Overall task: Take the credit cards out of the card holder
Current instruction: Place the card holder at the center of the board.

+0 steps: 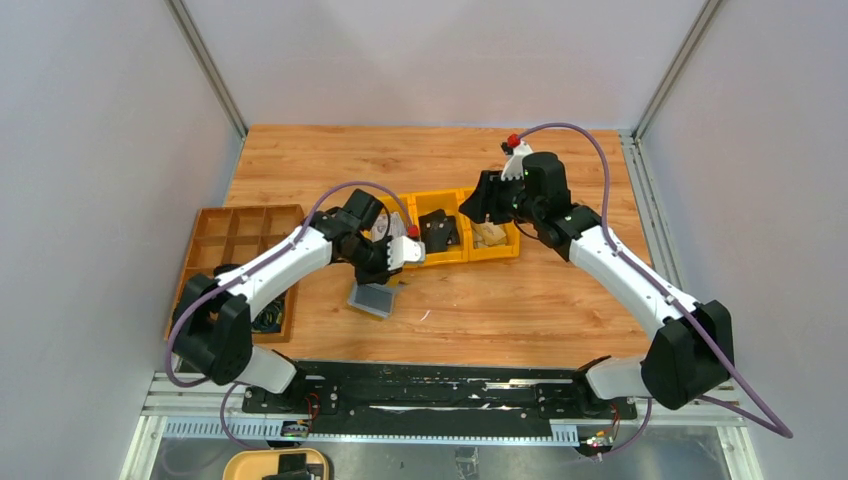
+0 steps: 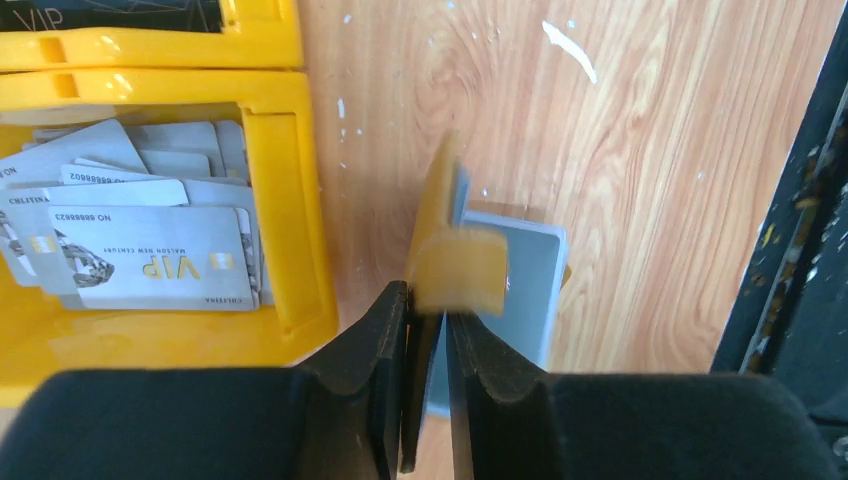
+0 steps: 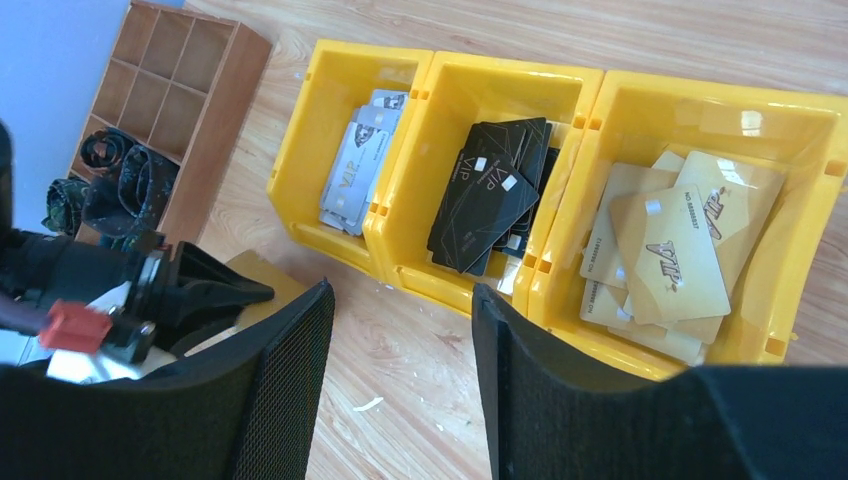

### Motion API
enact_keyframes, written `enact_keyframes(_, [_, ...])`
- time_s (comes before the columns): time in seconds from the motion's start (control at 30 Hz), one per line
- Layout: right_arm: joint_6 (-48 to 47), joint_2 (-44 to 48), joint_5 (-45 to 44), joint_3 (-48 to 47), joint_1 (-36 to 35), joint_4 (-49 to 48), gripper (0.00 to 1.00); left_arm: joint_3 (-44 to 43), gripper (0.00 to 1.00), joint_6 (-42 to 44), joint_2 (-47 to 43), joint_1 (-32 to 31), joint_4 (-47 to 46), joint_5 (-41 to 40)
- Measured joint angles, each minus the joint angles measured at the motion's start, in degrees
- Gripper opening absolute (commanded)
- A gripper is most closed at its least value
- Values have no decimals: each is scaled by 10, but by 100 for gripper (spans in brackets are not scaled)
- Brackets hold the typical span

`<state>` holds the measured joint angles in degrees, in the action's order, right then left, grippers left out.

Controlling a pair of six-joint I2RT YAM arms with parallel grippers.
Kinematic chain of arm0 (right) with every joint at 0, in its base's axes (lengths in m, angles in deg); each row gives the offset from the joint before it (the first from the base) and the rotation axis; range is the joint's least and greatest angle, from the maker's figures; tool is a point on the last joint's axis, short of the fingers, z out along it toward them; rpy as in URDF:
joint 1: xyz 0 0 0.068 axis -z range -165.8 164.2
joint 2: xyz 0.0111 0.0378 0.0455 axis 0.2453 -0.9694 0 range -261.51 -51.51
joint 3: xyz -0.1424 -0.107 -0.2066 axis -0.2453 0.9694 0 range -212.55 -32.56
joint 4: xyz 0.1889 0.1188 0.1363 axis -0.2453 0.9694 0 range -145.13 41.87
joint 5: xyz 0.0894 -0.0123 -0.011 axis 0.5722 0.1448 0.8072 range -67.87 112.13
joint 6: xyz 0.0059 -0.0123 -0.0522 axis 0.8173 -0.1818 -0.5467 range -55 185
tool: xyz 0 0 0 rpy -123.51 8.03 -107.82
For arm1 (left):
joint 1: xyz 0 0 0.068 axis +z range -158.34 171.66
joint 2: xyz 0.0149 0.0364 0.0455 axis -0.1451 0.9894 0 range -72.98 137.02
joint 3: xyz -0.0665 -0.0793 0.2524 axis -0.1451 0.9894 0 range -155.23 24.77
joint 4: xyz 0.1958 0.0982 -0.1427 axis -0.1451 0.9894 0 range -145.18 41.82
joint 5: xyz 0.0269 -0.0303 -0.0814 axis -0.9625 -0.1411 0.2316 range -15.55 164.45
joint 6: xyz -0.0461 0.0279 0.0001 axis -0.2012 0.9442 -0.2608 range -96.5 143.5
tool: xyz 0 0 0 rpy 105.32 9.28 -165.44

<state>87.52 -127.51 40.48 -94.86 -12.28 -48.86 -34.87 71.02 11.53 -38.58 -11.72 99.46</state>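
On wooden table [image 1: 560, 290], just in front of the yellow bins: card holder [image 1: 374, 299], lying open, grey lining up, mustard side down. From left wrist cam, one mustard flap of it upright on its edge, w/ a short mustard strap folded across the top; grey inside part flat on the wood just behind.

Directly above holder: left gripper [image 1: 390, 275], pointing down. Jaws almost closed, pinching the upright flap between both fingers [image 2: 370, 350].

Well apart from holder, over middle and right bins: right gripper [image 1: 480, 205]. Jaws wide open, nothing between them; in the gap on right wrist cam only wood and a bin wall.

Behind holder, 3 bins in one row, side by side, touching:
- left bin [image 3: 300, 150] w/ silver cards [image 3: 350, 170]
- middle bin [image 3: 470, 100] w/ black cards [image 3: 485, 195]
- right bin [image 3: 800, 140] w/ gold cards [image 3: 670, 250]

Cards loose and overlapping in each bin, several w/ "VIP" print.

At left edge of table, beside left arm: brown tray [image 1: 222, 222] w/ many compartments. Dark rolled things [image 3: 110, 185] in some compartments at one end; exact kind not clear.
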Motion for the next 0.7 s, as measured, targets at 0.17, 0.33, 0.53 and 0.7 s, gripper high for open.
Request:
enact_keyframes(0.17, [-2,-7,-5,-2,0,12,57,52,28,86,-51,0,12,-12])
enact_keyframes(0.33, [-5,-8,-10,-18,1,24,60,127,40,157,-104,0,45,-24])
enact_keyframes(0.53, [-7,-7,-30,-21,5,30,70,154,62,181,-120,0,82,-37])
enact_keyframes(0.7, [-9,4,-65,-20,9,47,72,158,69,185,-137,0,100,-33])
